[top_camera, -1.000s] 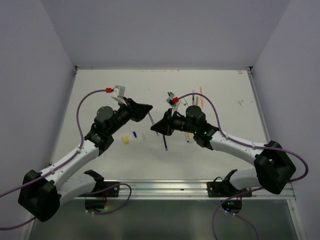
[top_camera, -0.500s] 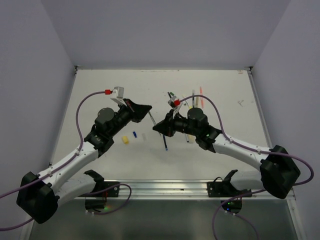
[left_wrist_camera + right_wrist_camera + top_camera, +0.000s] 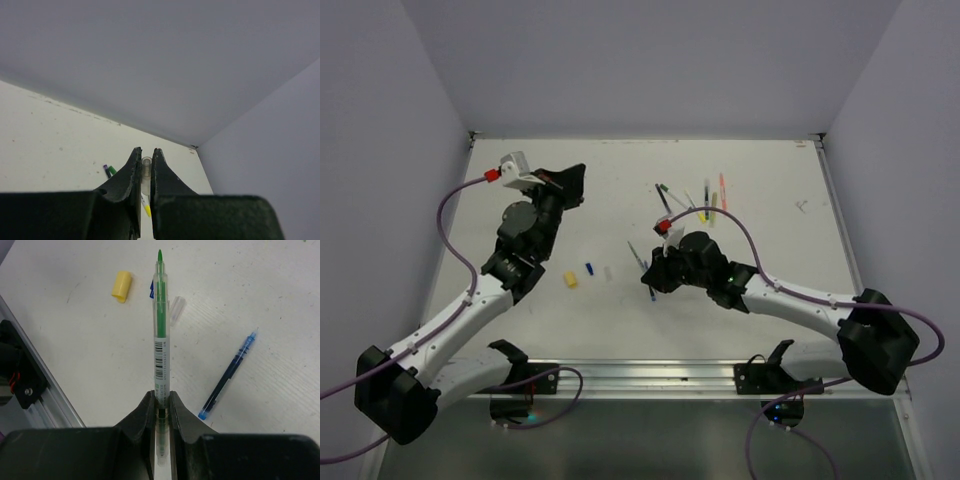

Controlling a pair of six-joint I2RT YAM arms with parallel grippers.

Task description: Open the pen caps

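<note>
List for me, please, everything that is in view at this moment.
green pen: one, green, uncapped, held in the right gripper
blue pen: one, blue, lying on the table beside the green pen
yellow cap: one, yellow, on the table
blue cap: one, blue, next to the yellow cap
loose clear cap: one, transparent, next to the blue cap
held clear cap: one, transparent, pinched in the left gripper
far pens: about five, mixed colours, far side of the table
table: one, white
left gripper: one, black, raised, shut
right gripper: one, black, shut
</note>
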